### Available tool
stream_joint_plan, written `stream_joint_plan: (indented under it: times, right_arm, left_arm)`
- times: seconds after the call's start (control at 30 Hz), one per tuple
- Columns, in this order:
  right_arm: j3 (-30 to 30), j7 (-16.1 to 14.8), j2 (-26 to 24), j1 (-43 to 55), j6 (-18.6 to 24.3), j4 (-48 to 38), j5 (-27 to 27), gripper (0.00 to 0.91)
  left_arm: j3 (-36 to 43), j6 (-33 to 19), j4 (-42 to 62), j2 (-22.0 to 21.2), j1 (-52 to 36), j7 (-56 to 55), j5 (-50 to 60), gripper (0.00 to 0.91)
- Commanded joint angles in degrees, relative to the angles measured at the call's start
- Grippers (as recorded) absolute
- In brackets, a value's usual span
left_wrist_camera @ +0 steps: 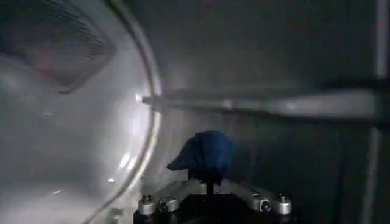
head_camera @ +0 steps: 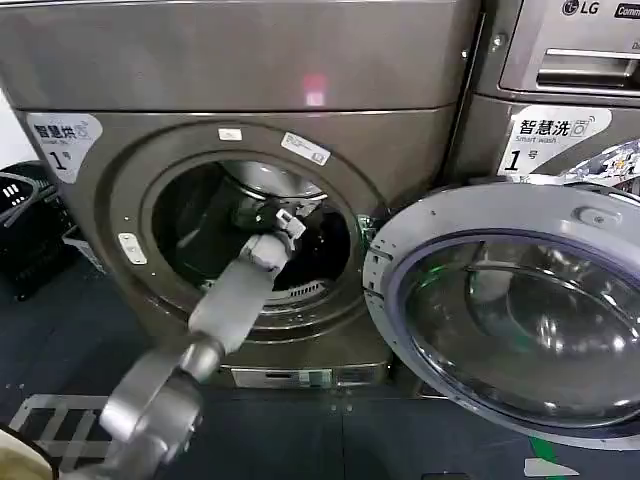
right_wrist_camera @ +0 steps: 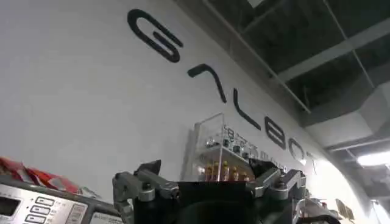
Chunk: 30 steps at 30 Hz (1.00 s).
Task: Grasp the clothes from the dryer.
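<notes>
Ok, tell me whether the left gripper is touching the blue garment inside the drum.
Touching. The left wrist view shows the blue garment bunched directly at the left gripper, its lower end pinched where the fingers meet, with no gap between them.

A grey LG machine (head_camera: 560, 60) is standing at the upper right, carrying a white label marked 1 (head_camera: 548, 135) on its front. A dark tiled floor (head_camera: 330, 435) is lying below, with white painted lines (head_camera: 50, 420) showing at its lower left corner. A black crate-like object (head_camera: 25, 225) is sitting at the left edge. A white wall with black GALBOT lettering (right_wrist_camera: 219, 85) is rising beside a clear display case holding bottles (right_wrist_camera: 219, 155).
</notes>
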Motion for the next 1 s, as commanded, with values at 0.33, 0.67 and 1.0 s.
stream_joint_plan:
  times: [0.33,0.67,1.0]
  right_arm:
    - [0.2,1.7,-0.2,-0.6,1.9,0.1,-0.2,0.907]
    - [0.7,2.4,-0.7,-1.2,4.0,-0.3,-0.8,0.907]
    - [0.8,2.3,-0.6,-1.2,4.4,-0.3,-0.7,0.907]
  left_arm:
    - [-18.5,-11.0,-29.4,-3.0,22.5,-18.7,-1.9,0.0]
    - [-17.8,-11.9,-32.2,-2.9,24.5,-19.1,-0.3,0.0]
    - [-17.0,-11.8,-30.9,-2.9,23.9,-17.8,0.2,0.0]
